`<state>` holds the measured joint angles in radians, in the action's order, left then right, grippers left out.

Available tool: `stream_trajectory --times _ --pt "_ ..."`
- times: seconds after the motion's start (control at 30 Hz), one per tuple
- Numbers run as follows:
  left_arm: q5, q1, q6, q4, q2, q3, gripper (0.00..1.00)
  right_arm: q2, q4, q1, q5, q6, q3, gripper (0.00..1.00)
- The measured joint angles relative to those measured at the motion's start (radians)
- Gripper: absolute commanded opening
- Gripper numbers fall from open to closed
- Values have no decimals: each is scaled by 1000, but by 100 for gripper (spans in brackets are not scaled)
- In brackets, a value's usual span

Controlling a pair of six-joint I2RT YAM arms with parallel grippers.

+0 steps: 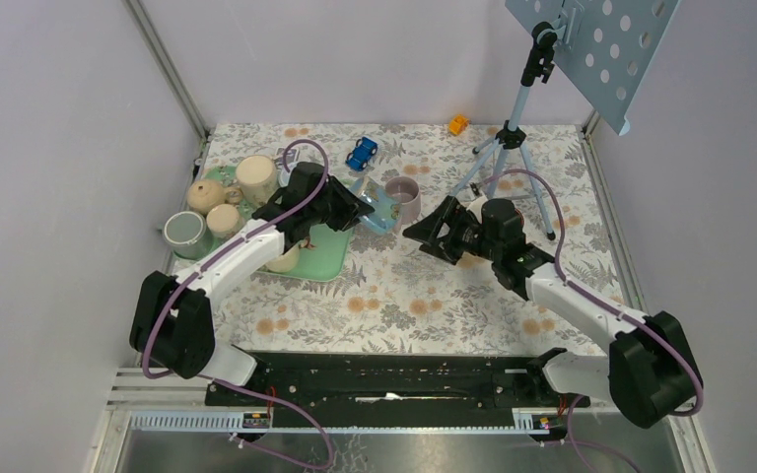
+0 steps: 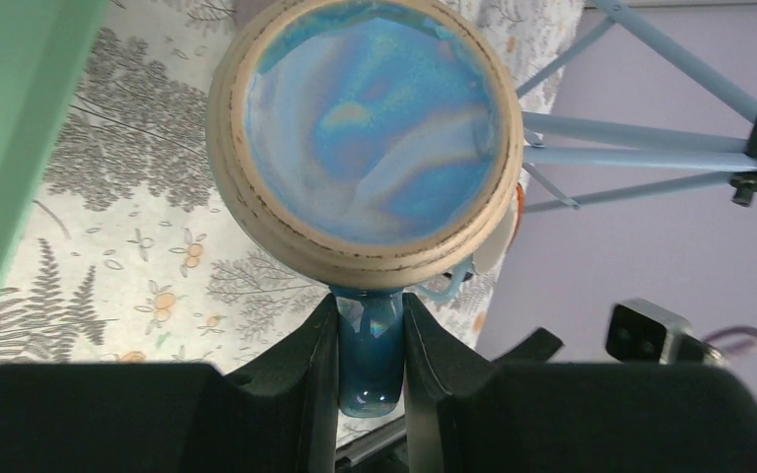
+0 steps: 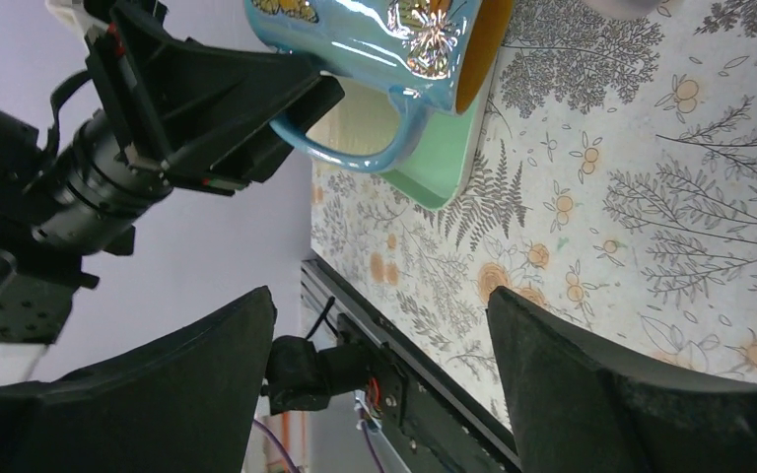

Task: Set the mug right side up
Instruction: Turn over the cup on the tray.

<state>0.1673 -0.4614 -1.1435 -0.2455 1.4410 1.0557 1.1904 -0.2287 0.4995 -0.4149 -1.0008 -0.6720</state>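
The mug (image 1: 380, 210) is iridescent blue with a tan base ring and an orange inside. My left gripper (image 1: 359, 209) is shut on its handle (image 2: 370, 355) and holds it off the table, tilted onto its side. In the left wrist view the mug's base (image 2: 370, 128) faces the camera, above the left gripper (image 2: 370, 317). In the right wrist view the mug (image 3: 384, 39) is at the top, its handle (image 3: 355, 156) in the left fingers (image 3: 227, 99). My right gripper (image 1: 422, 235) is open and empty just right of the mug, its jaws wide apart in its own view (image 3: 379, 325).
A green tray (image 1: 330, 254) at the left holds several cream cups (image 1: 256, 177). A grey mug (image 1: 185, 232) stands at the left end of the tray, on it. A grey cup (image 1: 404, 197) stands behind the blue mug. A blue toy car (image 1: 361, 153), an orange toy (image 1: 458, 124) and a tripod (image 1: 506, 148) are at the back.
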Motion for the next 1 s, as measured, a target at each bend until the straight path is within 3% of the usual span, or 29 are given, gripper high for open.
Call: stream_trajectory --times 1.0 --pt "188 -14 -308 389 0 -180 0 208 -423 6 4 -387 75 58"
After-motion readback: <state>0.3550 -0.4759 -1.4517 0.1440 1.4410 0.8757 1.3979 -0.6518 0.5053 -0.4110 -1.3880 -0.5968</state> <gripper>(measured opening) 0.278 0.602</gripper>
